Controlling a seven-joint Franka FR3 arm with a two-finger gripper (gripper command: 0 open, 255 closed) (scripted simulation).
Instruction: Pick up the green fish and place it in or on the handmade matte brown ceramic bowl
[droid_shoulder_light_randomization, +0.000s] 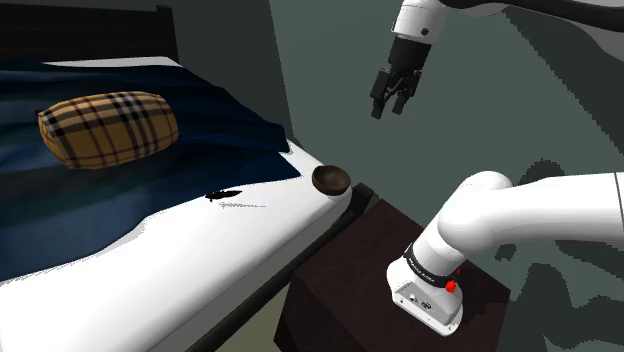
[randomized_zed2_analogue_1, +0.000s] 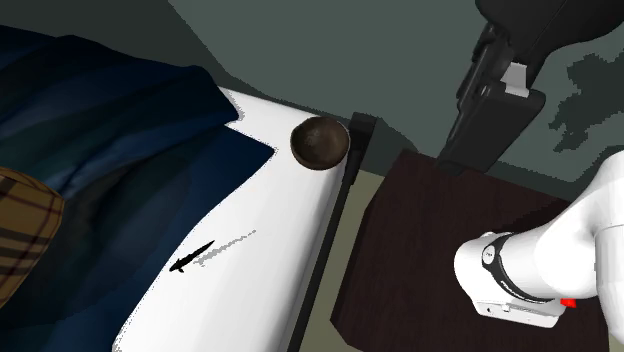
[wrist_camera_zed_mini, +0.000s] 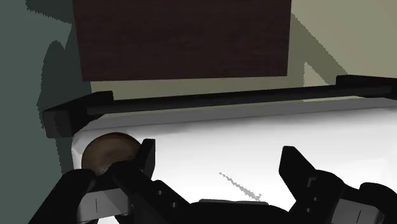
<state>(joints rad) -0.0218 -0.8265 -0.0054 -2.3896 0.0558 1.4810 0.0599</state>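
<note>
The fish (droid_shoulder_light_randomization: 222, 195) is a small, thin, nearly black shape lying on the white sheet, with a grey streak (droid_shoulder_light_randomization: 244, 205) beside it. In the second exterior view the fish (randomized_zed2_analogue_1: 190, 261) lies well down the bed from the bowl. The round brown bowl (droid_shoulder_light_randomization: 331, 180) (randomized_zed2_analogue_1: 319, 142) sits at the mattress corner, beside the stand. My gripper (droid_shoulder_light_randomization: 389, 110) (randomized_zed2_analogue_1: 452, 148) hangs high in the air, above and to the shoulder view's right of the bowl, open and holding nothing. In the wrist view the bowl (wrist_camera_zed_mini: 109, 151) appears beside one finger and the grey streak (wrist_camera_zed_mini: 240, 186) between the fingers.
A navy blanket (droid_shoulder_light_randomization: 120, 170) covers the far side of the bed, with a tan plaid pillow (droid_shoulder_light_randomization: 107, 129) on it. A dark bed frame rail (wrist_camera_zed_mini: 216, 102) runs along the mattress edge. The dark brown stand (droid_shoulder_light_randomization: 370, 270) is next to the bed corner.
</note>
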